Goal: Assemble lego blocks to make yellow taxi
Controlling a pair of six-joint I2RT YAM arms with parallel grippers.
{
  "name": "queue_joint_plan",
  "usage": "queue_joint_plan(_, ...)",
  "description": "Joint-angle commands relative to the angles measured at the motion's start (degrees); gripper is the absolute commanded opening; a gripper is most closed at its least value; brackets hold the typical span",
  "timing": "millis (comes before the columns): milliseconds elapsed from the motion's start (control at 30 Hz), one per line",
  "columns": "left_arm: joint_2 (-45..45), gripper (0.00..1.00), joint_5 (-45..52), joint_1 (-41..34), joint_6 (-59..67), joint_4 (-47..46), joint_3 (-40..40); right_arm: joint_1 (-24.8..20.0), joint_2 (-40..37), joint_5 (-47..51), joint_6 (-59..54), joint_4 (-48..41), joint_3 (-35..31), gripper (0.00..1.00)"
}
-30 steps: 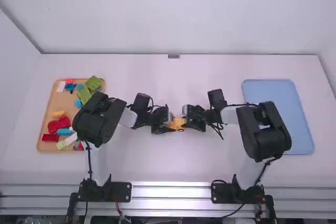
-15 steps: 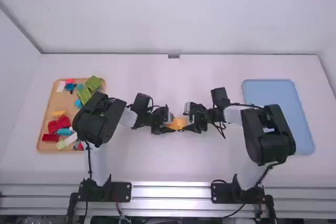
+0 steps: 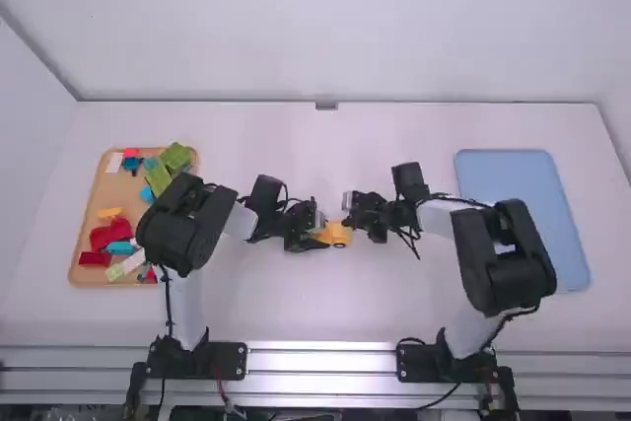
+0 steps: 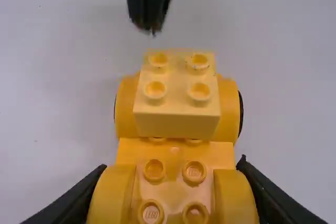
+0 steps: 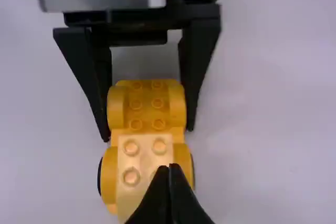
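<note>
1. The yellow chassis (image 4: 176,153) is at the tabletop's middle, grasped across its fenders at 1 end by the left gripper (image 4: 174,165).
2. A yellow 2-by-2 brick (image 4: 177,124) sits on the chassis's other end, so that join looks made; I cannot tell whether it is pressed fully home.
3. The right gripper (image 5: 169,169) has its 2 fingers together, grasping nothing, close over that brick.
4. Bare studs at the held end suggest the taxi is only partly built. A yellow piece (image 3: 109,213) in the wooden tray (image 3: 111,186), near the tabletop's left edge, is probably left to add.
</note>
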Motion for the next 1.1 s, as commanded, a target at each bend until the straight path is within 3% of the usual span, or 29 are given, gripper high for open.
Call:
queue_joint_plan(0, 1.6, 0.53, -2.9, -0.6, -0.5, -1.3, -0.7, 1.9, 2.7, 4.4, 4.1, -0.5, -0.3, 0.00)
queue_joint_plan(133, 1.6, 0.53, -2.9, -0.6, -0.4, -1.9, -0.6, 3.0, 3.5, 5.7, 5.3, -2.6, 0.9, 0.00)
queue_joint_plan(300, 1.6, 0.52, -3.1, -0.6, -0.2, -2.4, -0.7, 1.0, 2.5, 3.8, 2.7, -6.7, 3.2, 0.00)
queue_joint_plan(500, 1.6, 0.52, -3.0, -0.6, -0.3, -2.3, -0.6, -4.8, -3.8, -10.4, -10.2, -16.1, 5.1, 0.00)
queue_joint_plan(667, 1.6, 0.52, -3.1, -0.6, -0.3, -2.3, -0.6, -5.4, -4.9, -10.8, -9.9, -14.8, 3.6, 0.00)
queue_joint_plan(833, 1.6, 0.51, -3.1, -0.6, -0.3, -2.3, -0.6, -1.9, -3.4, -9.0, -9.4, -11.3, 1.0, 0.00)
queue_joint_plan(1067, 1.6, 0.50, -2.9, -0.6, -0.3, -2.3, -0.6, 2.3, 3.5, 2.8, 8.5, -0.1, -1.0, 0.00)
